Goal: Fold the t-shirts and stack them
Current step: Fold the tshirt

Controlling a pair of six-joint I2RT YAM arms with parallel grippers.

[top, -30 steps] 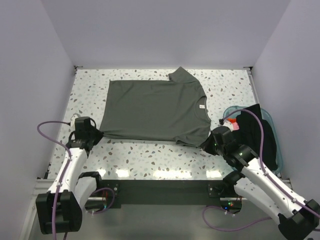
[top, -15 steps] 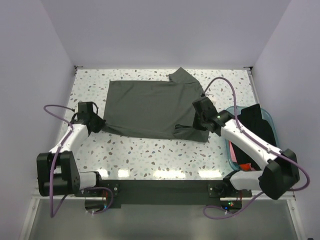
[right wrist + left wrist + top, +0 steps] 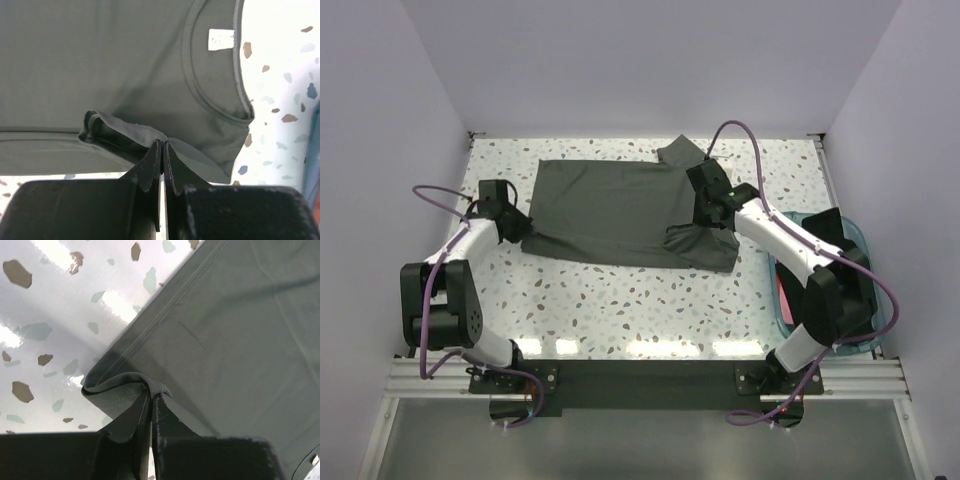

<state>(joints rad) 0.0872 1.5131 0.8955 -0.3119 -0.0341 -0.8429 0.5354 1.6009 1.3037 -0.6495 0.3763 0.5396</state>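
The left hand (image 3: 520, 228) and the right hand (image 3: 708, 218), each pinched shut on a near corner of the grey-green shirt (image 3: 605, 205) spread on the desk (image 3: 620, 300), have carried that edge inward within the last second, so the first fold looks underway.

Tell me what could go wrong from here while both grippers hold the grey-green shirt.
1. The left gripper and right gripper each pinch only a small bunch of the grey-green shirt; either may slip out.
2. Cloth is bunched beside the right gripper, so the fold may land wrinkled or crooked.
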